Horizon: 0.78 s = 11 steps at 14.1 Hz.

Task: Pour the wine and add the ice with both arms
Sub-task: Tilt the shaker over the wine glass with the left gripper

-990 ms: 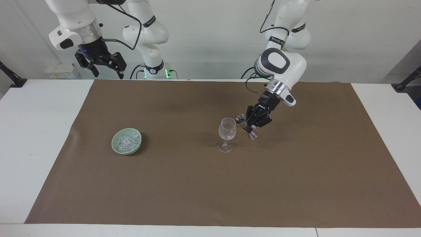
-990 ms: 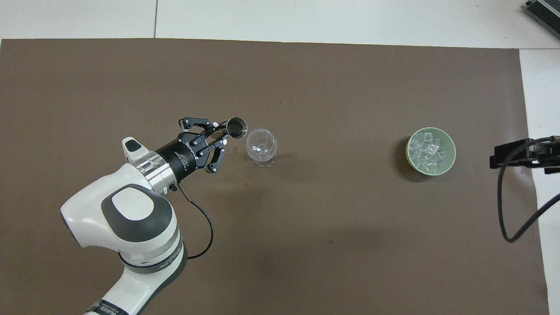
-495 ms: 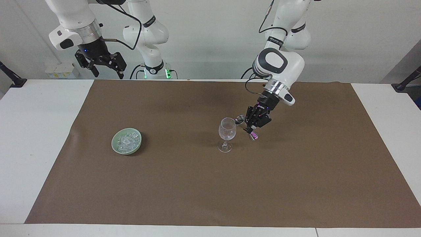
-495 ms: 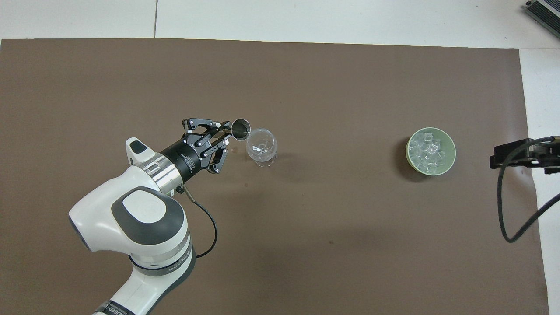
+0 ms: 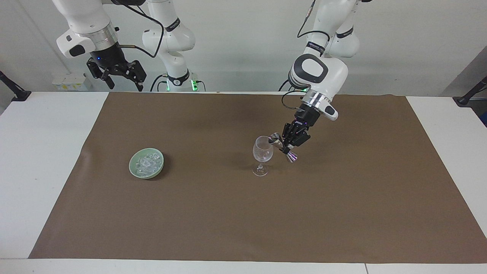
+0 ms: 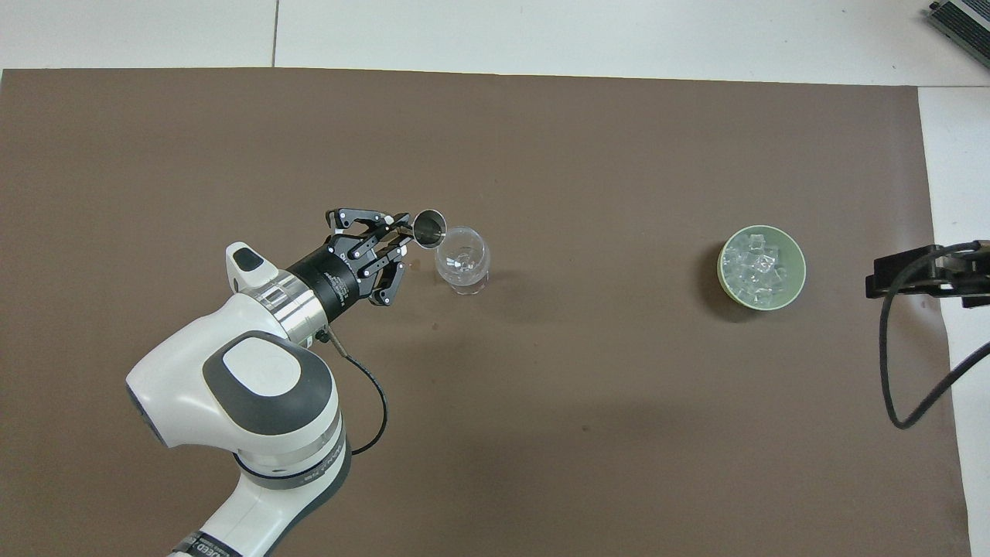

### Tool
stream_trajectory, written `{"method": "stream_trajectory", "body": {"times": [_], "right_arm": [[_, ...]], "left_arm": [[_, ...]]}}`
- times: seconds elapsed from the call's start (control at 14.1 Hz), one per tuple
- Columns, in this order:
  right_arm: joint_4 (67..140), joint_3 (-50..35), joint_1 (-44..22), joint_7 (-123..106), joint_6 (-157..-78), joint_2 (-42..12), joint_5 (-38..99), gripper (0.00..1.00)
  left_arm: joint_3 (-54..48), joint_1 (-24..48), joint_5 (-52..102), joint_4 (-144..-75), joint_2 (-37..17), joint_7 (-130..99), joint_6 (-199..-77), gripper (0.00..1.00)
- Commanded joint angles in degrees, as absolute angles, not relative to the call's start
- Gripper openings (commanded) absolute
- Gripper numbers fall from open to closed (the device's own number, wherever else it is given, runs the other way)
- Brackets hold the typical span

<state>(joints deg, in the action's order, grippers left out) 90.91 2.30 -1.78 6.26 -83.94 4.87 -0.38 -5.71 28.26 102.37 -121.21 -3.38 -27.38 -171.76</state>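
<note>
Left gripper (image 5: pixel 286 145) has tipped its jigger (image 5: pixel 282 146) closer onto the wine glass (image 5: pixel 263 151) rim

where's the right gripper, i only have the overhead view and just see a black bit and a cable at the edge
Observer: The right gripper hangs high over the white table at the right arm's end, open and empty; that arm waits.
Operator: ok and is the jigger level with the glass rim or above it
Observer: The left gripper is shut on the jigger, which is tilted, its upper mouth right at the rim of the wine glass, at about rim height.
Operator: anything in the glass yet
Observer: Seen from the side, its bowl looks clear; no coloured liquid shows in it.
</note>
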Motion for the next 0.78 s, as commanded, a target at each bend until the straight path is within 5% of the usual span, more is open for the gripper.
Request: {"method": "stream_trajectory", "body": {"times": [0.0,0.71], "right_arm": [[92.2,2.37,-1.49,5.19,-83.85,6.15,0.53,1.0],[92.2,2.37,-1.49,5.19,-83.85,6.15,0.53,1.0]], "left_arm": [[-5.36,29.27,102.13,-119.79,-4.57,-25.58,-173.93,0.0],[-6.59,29.27,102.04,-118.74,-4.92,-20.3,-176.39,0.0]]}}
